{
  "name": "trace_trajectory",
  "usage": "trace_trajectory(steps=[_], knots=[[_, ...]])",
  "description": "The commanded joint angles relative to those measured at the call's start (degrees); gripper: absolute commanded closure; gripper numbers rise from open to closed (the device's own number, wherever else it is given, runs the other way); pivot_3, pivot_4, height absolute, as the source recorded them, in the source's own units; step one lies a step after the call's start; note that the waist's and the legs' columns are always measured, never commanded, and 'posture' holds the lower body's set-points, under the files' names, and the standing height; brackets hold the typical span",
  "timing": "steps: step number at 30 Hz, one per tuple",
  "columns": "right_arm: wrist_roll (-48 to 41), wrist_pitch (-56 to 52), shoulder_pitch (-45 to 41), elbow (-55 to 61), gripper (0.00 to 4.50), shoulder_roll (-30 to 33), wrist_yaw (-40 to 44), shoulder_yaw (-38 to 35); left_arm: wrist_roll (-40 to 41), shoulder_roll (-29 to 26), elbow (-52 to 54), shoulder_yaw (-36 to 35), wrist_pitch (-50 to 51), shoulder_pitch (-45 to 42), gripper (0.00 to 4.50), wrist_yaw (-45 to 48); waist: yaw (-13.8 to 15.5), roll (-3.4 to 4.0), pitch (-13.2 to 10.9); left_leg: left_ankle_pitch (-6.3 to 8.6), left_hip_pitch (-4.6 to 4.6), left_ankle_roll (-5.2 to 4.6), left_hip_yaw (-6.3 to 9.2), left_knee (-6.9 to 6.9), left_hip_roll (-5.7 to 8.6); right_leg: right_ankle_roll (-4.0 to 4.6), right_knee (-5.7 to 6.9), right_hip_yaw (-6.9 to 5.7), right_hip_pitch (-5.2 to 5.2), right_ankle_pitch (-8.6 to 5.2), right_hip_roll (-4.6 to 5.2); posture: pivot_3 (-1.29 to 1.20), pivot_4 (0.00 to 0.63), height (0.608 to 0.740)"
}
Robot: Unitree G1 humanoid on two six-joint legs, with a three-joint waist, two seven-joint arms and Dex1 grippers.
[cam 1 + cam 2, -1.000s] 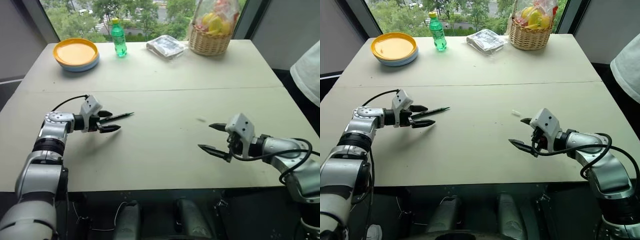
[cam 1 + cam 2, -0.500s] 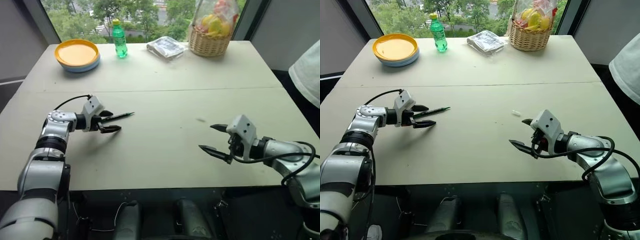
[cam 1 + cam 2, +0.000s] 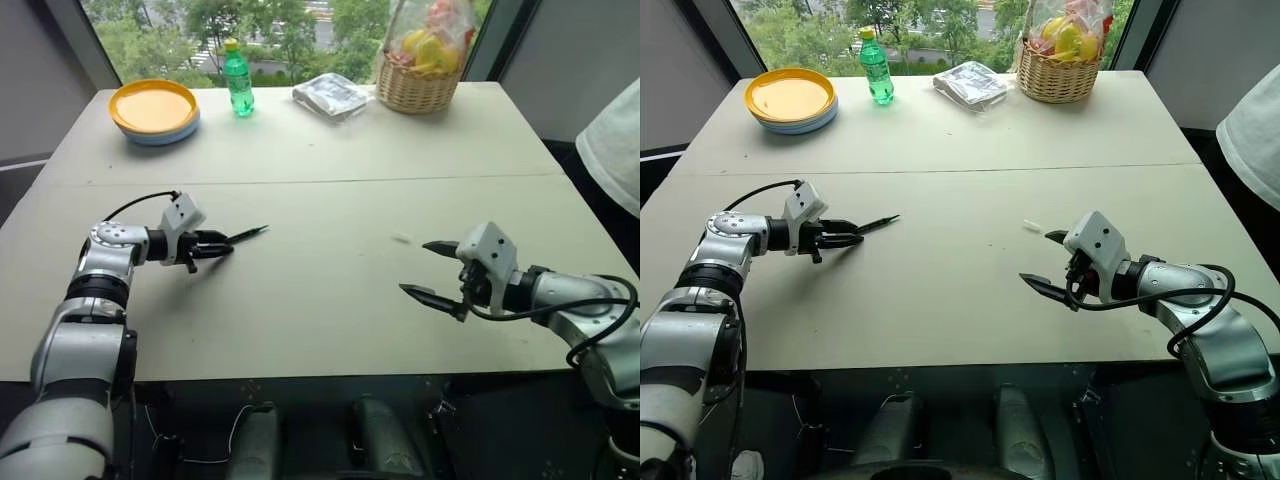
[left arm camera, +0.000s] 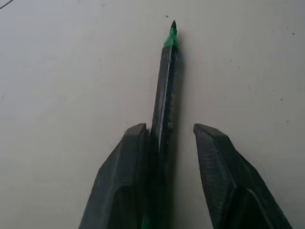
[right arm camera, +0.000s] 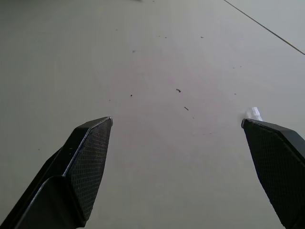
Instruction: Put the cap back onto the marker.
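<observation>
The marker [image 3: 245, 235] is a thin black stick with a green band below its dark tip. It lies on the beige table [image 3: 330, 150] at the left, its tip pointing right. My left gripper [image 3: 225, 243] is closing on the marker's rear end. In the left wrist view the marker [image 4: 167, 86] runs out along one finger [image 4: 128, 167]. The cap [image 3: 1032, 227], a tiny whitish sleeve, lies right of the table's middle. My right gripper [image 3: 1036, 257] hovers open just in front of it. In the right wrist view the cap [image 5: 252, 113] peeks out at the tip of one finger [image 5: 276, 157].
Along the far edge stand a stack of yellow plates [image 3: 153, 105], a green bottle [image 3: 237, 75], a clear plastic packet [image 3: 332, 93] and a wicker basket [image 3: 420, 60] of fruit. A person's white sleeve [image 3: 615, 140] shows at the right edge.
My left gripper's fingers have partly closed from wide open around the marker. The marker and both arms have stayed in place, and the right gripper is still open.
</observation>
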State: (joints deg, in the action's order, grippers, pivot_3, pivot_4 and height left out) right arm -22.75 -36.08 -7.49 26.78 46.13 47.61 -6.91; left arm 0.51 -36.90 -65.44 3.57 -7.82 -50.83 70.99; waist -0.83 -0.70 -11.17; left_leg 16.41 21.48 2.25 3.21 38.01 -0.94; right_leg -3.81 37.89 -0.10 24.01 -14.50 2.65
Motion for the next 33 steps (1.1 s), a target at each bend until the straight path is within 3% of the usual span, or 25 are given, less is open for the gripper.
trace_trajectory(steps=[1, 12, 23, 28, 33], knots=[[-0.29, 0.75, -0.50, 0.55, 0.00, 0.56, 0.03, -0.62, -1.97, 0.07, -0.51, 1.36, 0.44, 1.29, 4.48, 1.18, 0.02, 0.00, 0.01, 0.00, 0.00, 0.00, 0.00, 0.00, 0.00, 0.00, 0.00, 0.00, -0.01, 0.00, 0.00, 0.00, 0.150, 0.740], [-0.07, 1.03, 0.41, 0.71, 0.00, 0.60, -0.82, -1.53, -2.14, 1.27, -0.90, 1.35, 0.21, 0.60, 4.48, 0.80, 0.11, 0.00, 0.03, 0.00, -0.02, 0.00, 0.00, 0.01, 0.01, 0.00, 0.00, 0.00, -0.04, 0.00, 0.01, 0.00, 0.150, 0.740], [2.27, 3.47, 0.54, 0.60, 0.00, -4.12, -5.22, 2.04, 0.03, 1.95, 1.88, -1.02, 1.20, 1.92, 4.48, 0.45, 0.19, -0.01, 0.05, 0.00, -0.03, 0.00, 0.01, 0.03, 0.01, -0.01, 0.00, 0.00, -0.07, -0.01, 0.02, 0.00, 0.150, 0.740], [2.74, 4.19, -1.49, -1.26, 0.00, -4.93, -4.74, 3.72, 2.57, 2.00, 6.94, -3.61, 0.46, 3.74, 4.48, 0.33, 0.15, -0.01, 0.05, 0.00, -0.04, 0.00, 0.02, 0.03, 0.02, -0.01, 0.01, 0.00, -0.07, -0.01, 0.02, 0.00, 0.150, 0.740], [3.45, 7.73, -6.85, -9.72, 0.00, -5.02, -2.38, 4.85, 6.78, 1.07, 22.22, -5.80, 3.92, 9.64, 4.48, 0.25, -0.03, -0.03, 0.04, 0.00, -0.02, 0.00, 0.02, 0.04, 0.01, -0.01, 0.01, 0.00, -0.06, -0.01, 0.02, 0.00, 0.150, 0.740]])
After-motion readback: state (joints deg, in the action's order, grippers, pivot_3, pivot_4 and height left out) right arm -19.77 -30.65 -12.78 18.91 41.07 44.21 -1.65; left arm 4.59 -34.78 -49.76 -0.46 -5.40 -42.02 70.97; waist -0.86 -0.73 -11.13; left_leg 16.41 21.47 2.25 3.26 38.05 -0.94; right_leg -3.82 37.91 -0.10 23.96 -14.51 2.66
